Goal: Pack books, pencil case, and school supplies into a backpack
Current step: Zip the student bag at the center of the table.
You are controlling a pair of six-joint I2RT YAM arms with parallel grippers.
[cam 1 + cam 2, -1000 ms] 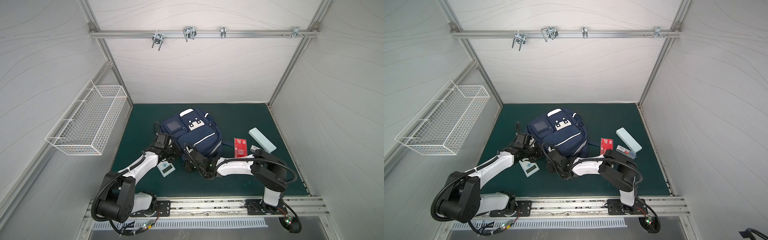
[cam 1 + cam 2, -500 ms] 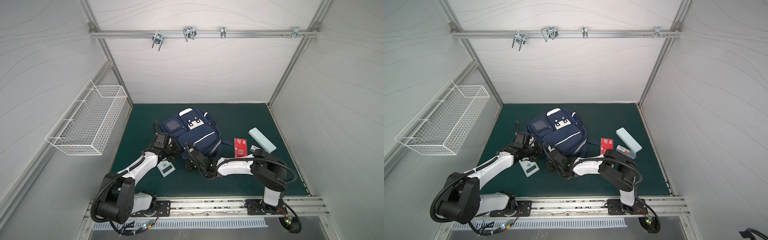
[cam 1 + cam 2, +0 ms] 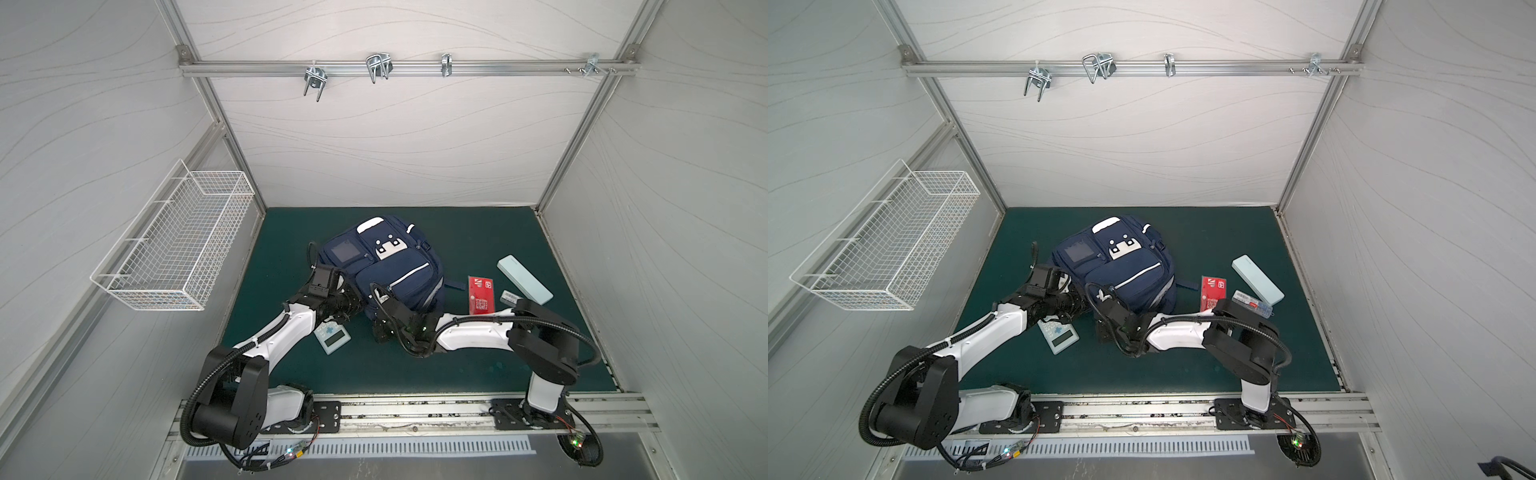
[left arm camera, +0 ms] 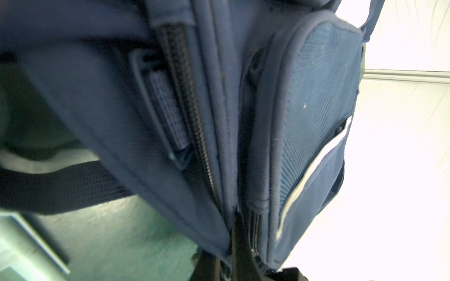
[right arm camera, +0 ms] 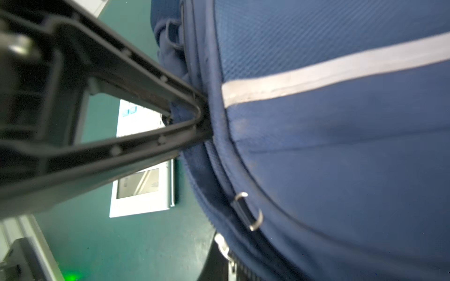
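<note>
The backpack (image 3: 395, 266) lies front-up on the green mat (image 3: 478, 232), with its white patch and reflective stripes showing in both top views. At the backpack's near edge the right gripper (image 5: 194, 118) has its 2 fingers (image 5: 136, 70) brought tip to tip, pinching a small fold of navy fabric beside the piping. A metal zip pull (image 5: 248, 211) hangs on the seam just beyond that pinch. At the backpack's near-left corner the left gripper (image 4: 235, 231) is pressed together too. Its dark tips are buried in the seam by the zip (image 4: 187, 97), and the fabric folds draw in to them.

The calculator (image 3: 332, 334) lies flat on the mat just off the backpack's near-left corner, partly under the left arm (image 3: 291, 328). To the backpack's right lie 3 things, all outside it. Nearest is 1 red book (image 3: 481, 295), then the small clear box (image 3: 509, 296), then the pale blue pencil case (image 3: 524, 279) farthest out. The box sits just beside the case's near end; whether they touch I cannot tell. A white wire basket (image 3: 178, 241) hangs on the wall well to the backpack's left.
</note>
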